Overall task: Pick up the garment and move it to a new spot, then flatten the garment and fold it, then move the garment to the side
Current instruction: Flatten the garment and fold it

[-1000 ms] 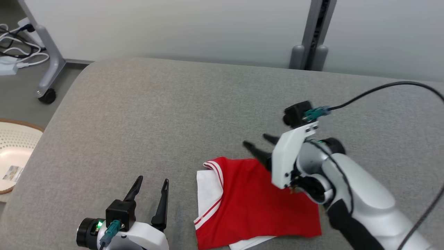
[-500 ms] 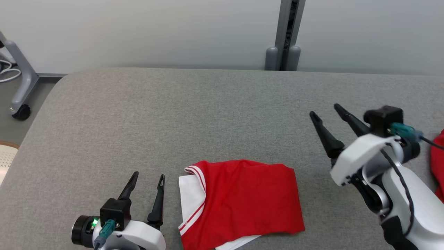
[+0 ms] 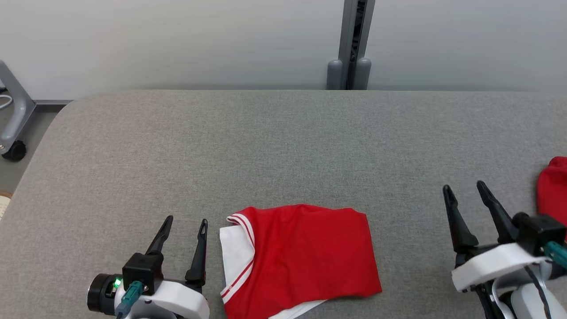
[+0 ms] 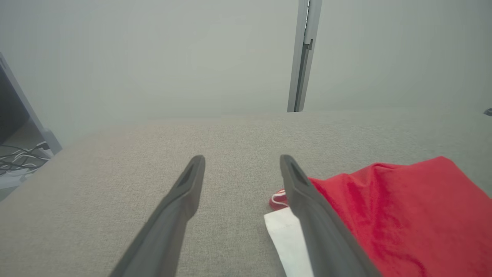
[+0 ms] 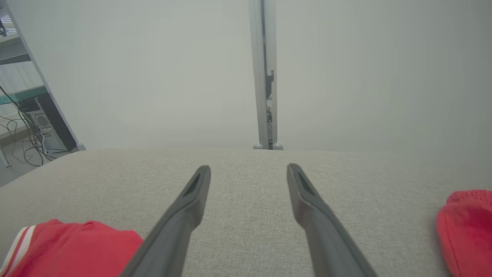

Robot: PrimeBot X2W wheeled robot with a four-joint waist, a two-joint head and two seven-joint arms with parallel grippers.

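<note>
– Both jaws spread, empty: left gripper at near-left of table, right gripper at its near-right.
– Where's garment?
– Folded, red-white, flat at table's near edge, centre.

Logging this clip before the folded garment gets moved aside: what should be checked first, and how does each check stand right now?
1. Fold: the garment lies as a compact red-and-white rectangle on the table: ok.
2. Open and empty, left gripper: ok.
3. Open and empty, right gripper: ok.
4. Fingers clear of the garment: ok, both grippers stand apart from it in the head view.
5. Room to the side: ok on the left; on the right a red cloth lies by the view's edge.
6. Garment's near edge: cannot tell, cut off by the head view's bottom.
</note>
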